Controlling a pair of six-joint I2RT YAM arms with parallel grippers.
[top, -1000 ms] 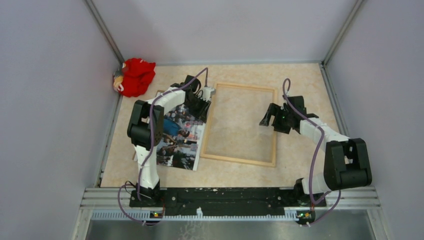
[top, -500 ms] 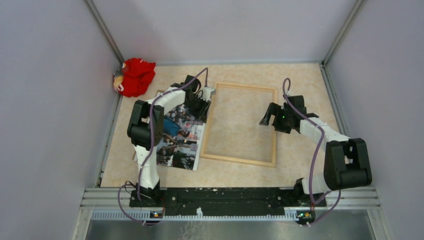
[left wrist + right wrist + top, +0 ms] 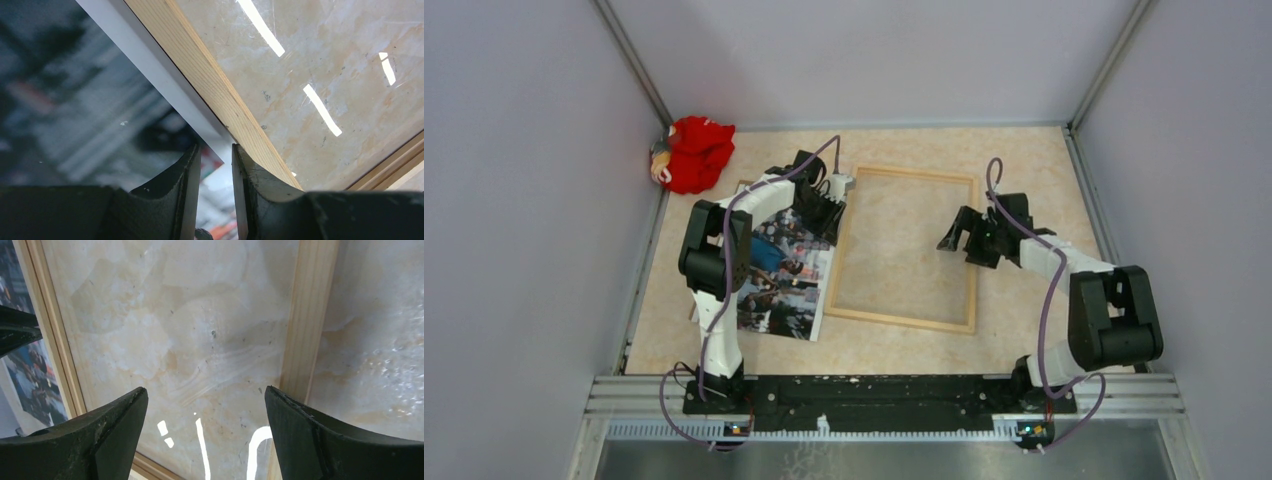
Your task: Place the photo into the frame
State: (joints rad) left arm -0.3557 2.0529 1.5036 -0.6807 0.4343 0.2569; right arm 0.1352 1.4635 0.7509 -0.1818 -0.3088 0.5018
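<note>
Light wood forms the thin rectangular picture frame [image 3: 899, 320] that lies flat in the middle of the beige marbled bench [image 3: 1024, 170], whose stone pattern shows through its clear pane. The large glossy photo [image 3: 784, 290], a crowded scene in blue, grey and red with a thin white border, lies picture side up just left of the frame. Its right edge runs along the frame's left rail, and it is outside the frame, not in it.

The left gripper [image 3: 829, 218] is partway along the photo's right edge, beside the frame's left rail. In the left wrist view its two black fingers [image 3: 185, 190] stand only a narrow gap apart. The photo's white border runs down into that gap, with the wooden rail passing just beside the right finger. The print looks blurred there, and whether the fingers actually pinch it I cannot tell.

The right gripper [image 3: 956, 248] hangs over the right part of the frame. In the right wrist view its fingers [image 3: 100, 440] are spread wide with nothing between them. One finger is over the pane, the other near the right rail, which passes between them close to that finger.

A crumpled red soft toy [image 3: 694, 152] sits in the far left corner of the bench, well apart from the frame and the photo.
</note>
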